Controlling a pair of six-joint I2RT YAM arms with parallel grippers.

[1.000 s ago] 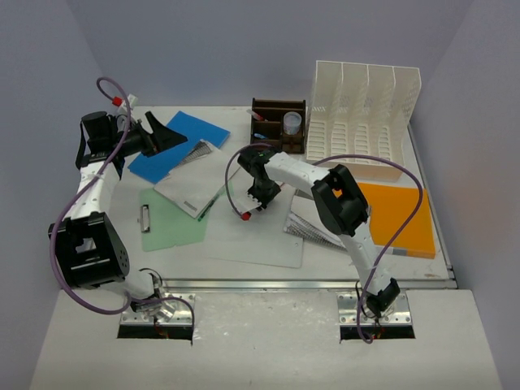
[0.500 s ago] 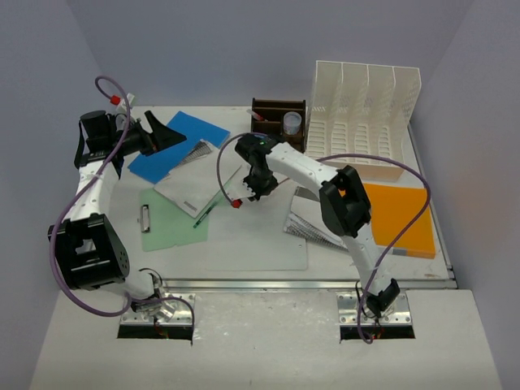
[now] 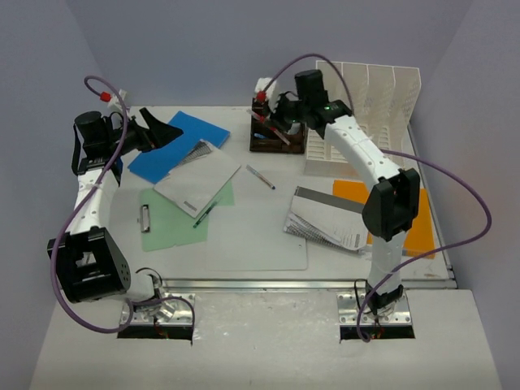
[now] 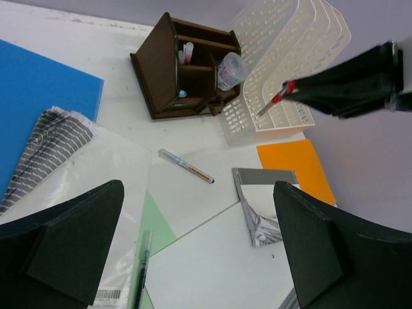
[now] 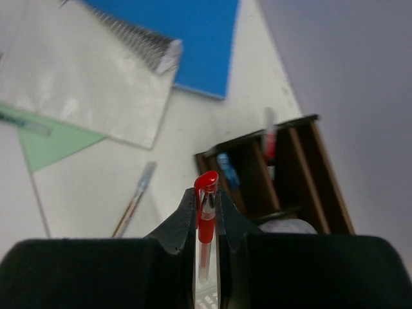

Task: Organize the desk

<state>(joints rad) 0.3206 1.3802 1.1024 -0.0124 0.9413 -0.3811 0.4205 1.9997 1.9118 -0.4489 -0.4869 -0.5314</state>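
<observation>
Now that the right claw [image 5: 207, 196], clenching the red pen [image 5: 205, 222], is swinging off the counter [image 3: 341, 264] toward the pen organizer [image 5: 283, 174], stowing looks next. The left claw [image 3: 159, 130] is idling, splayed wide.

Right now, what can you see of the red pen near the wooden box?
The red pen is slim, with a clear plastic barrel, red ink and a red clipped cap. The right tool pinches it between two black fingers, cap end poking out, in the air near the dark wooden organizer, touching nothing else.
</observation>
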